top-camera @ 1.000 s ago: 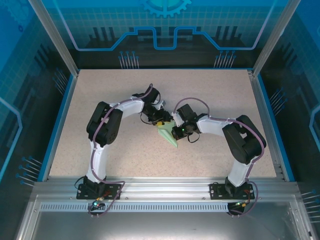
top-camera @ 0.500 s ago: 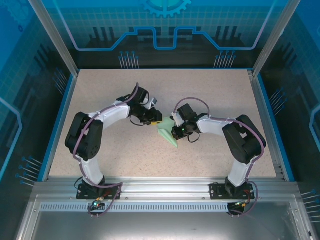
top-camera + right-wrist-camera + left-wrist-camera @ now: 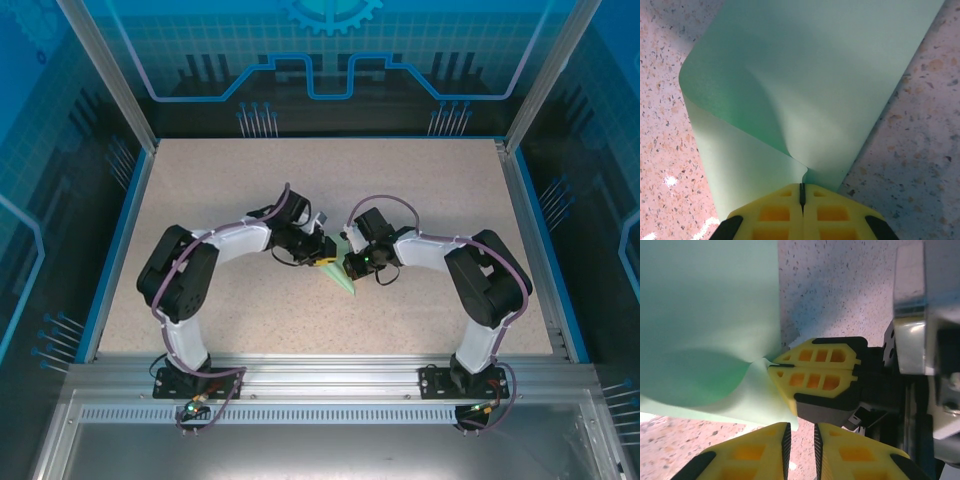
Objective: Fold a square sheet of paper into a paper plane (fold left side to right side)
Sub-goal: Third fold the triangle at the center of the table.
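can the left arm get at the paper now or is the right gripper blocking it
Probably yes: the left gripper sits right at the free lower edge of the paper, beside where the right gripper pinches it.

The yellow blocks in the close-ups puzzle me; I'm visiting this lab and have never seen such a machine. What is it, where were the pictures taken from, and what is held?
It is two robot arms bolted to the near edge of a speckled table. The wide picture looks down from above and behind them. Each close-up comes from a camera on one wrist; the yellow blocks are pincer fingers. The right pincer is shut on a bent sheet of pale green paper. The left pincer, fingers slightly apart, sits beside that paper and grips nothing I can see.
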Robot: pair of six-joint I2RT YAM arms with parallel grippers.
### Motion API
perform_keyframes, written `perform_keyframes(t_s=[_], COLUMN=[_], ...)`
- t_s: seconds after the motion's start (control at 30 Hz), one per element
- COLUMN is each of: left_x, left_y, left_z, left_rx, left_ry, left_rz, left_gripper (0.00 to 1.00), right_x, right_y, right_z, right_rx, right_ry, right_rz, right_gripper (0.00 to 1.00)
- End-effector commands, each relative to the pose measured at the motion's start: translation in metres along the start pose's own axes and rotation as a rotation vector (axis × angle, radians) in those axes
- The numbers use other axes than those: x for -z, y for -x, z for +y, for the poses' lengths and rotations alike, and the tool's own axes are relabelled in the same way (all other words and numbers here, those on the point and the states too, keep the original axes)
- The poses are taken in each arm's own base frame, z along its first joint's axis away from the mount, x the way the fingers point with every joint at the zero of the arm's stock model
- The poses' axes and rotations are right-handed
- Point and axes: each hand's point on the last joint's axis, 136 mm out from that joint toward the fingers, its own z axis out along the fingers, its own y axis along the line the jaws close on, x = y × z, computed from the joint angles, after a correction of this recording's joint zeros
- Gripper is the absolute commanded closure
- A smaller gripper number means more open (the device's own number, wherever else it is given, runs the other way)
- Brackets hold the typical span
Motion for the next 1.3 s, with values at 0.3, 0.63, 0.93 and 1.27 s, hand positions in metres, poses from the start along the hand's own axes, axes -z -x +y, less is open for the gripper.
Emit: perform_keyframes(t_s=[0.3, 0.63, 0.93, 1.27], left_x=[-0.021, -0.025, -0.033, -0.040], left_y=[0.003, -0.013, -0.015, -0.019], left_z=[0.021, 0.048, 0.065, 0.086], left_rx=[0.043, 0.074, 0.095, 0.116], left_ry=[0.070, 0.140, 0.183, 0.240], left_rz=[0.043, 0.065, 0.078, 0.090], left_gripper=[0.77, 0.77, 0.77, 0.77], right_x=[-0.012, -0.011, -0.010, 0.017], right_y=[-0.021, -0.022, -0.019, 0.005], right_z=[-0.012, -0.014, -0.013, 0.000], right_rx=[-0.021, -0.019, -0.017, -0.038], right_ry=[-0.029, -0.044, -0.041, 0.028], right_rz=[0.092, 0.097, 0.093, 0.002], right_gripper=[0.97, 0.97, 0.97, 0.86])
